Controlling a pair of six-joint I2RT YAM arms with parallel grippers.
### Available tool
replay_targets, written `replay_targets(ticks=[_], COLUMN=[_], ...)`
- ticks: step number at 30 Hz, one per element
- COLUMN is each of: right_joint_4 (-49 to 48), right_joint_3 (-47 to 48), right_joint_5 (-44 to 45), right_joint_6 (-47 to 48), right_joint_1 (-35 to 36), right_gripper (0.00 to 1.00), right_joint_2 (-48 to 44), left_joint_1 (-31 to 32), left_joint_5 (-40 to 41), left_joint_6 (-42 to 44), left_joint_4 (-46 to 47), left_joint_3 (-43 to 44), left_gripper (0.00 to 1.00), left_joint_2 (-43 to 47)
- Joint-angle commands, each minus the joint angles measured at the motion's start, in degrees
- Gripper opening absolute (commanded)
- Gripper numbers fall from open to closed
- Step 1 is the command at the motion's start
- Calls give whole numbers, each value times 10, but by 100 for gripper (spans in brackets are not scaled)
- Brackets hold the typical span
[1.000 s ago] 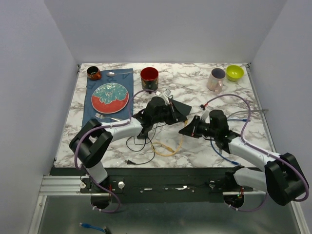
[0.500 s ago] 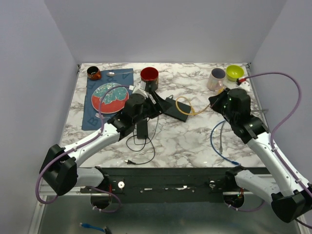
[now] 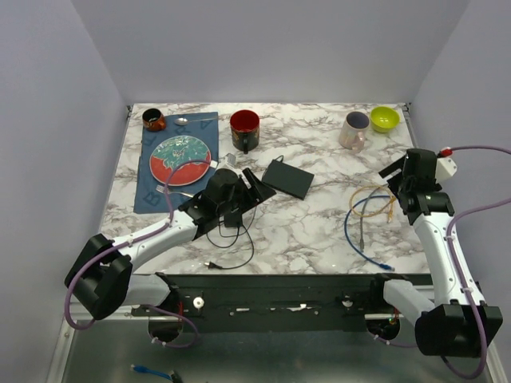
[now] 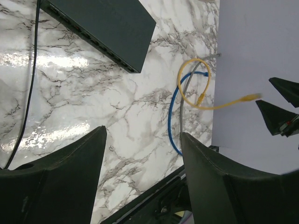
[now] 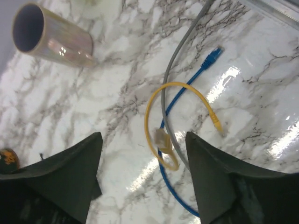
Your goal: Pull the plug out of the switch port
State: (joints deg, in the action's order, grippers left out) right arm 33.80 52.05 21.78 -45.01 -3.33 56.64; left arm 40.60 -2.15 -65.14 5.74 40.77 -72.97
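Note:
The black switch (image 3: pixel 289 177) lies mid-table with no cable in its ports (image 4: pixel 88 37). The yellow cable (image 3: pixel 374 199) is still falling in a loose coil onto the marble at the right, over a blue cable (image 3: pixel 359 235). Its plug (image 5: pixel 161 139) looks blurred under my right gripper (image 5: pixel 142 154), which is open and holds nothing. In the top view the right gripper (image 3: pixel 397 185) hangs just right of that coil. My left gripper (image 3: pixel 254 191) is open and empty just left of the switch, apart from it; in its wrist view (image 4: pixel 142 154) only bare marble shows between the fingers.
A black adapter (image 3: pixel 231 215) with a thin black cord lies under the left arm. A plate (image 3: pixel 180 158) on a blue mat, a red mug (image 3: pixel 244 128), a pink mug (image 5: pixel 51 39) and a green bowl (image 3: pixel 384 119) stand along the back. A grey cable (image 5: pixel 173 70) crosses the blue one.
The right gripper pulled the yellow cable away from the switch to the right, then opened and dropped it. The left gripper let go of the switch and drew back slightly.

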Motion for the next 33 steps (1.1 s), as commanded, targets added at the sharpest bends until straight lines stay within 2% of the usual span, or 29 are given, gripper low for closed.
replay_targets(ticks=[1,2,3,5,8,9,11,12,14,15,18,21,22,23,24,25,26,27,28,30,33], right_joint_4=[-8,-39,-68,-141,-177,-189,-227,-232,-245,-246,-239,-218,-207,-202,-198,-201,-206,-212,-226,-234,-247], right_joint_3=[-19,-33,-58,-67,-44,-41,-31,-24,-11,-6,-17,-36,-44,-52,-63,-78,-85,-89,-87,-71,-24], right_joint_5=[-59,-117,-147,-239,-291,-298,-309,-311,-311,-302,-236,-179,-168,-149,-144,-144,-160,-169,-183,-246,-327], right_joint_6=[-9,-3,-5,4,25,32,42,43,48,50,37,37,34,29,27,30,50,55,59,68,58], right_joint_1=[-5,-5,-4,3,31,50,67,79,90,98,101,101,102,101,101,101,101,101,102,101,104], right_gripper=[90,91,99,99,93,85,75,64,47,34,14,6,5,11,24,53,65,71,75,75,59], right_joint_2=[-20,-31,-38,-37,11,22,62,76,104,124,128,113,90,75,60,27,16,7,5,35,124], left_joint_1=[0,1,1,0,-8,-10,-13,-14,-14,-15,-16,-16,-16,-16,-17,-16,-16,-16,-16,-17,-18], left_joint_5=[-7,-6,1,17,46,52,61,61,56,54,51,50,47,44,40,38,37,36,33,24,8], left_joint_6=[-8,-1,3,4,-5,-9,-8,-8,-3,-4,-8,-5,-5,-5,-4,-5,-5,-6,-8,-14,-19], left_joint_4=[23,23,23,12,9,8,-2,-6,-13,-13,-9,-7,-7,-7,-6,-4,1,4,7,14,15], left_joint_3=[-14,-16,-22,-31,-44,-46,-40,-30,-20,-16,-11,-4,-1,1,5,6,8,10,11,19,38], left_gripper=[75,75,75,76,73,72,68,67,65,64,63,63,62,62,62,62,62,62,62,62,61], left_joint_2=[12,14,19,27,38,37,27,12,-5,-18,-42,-61,-67,-71,-79,-82,-86,-95,-100,-120,-146])
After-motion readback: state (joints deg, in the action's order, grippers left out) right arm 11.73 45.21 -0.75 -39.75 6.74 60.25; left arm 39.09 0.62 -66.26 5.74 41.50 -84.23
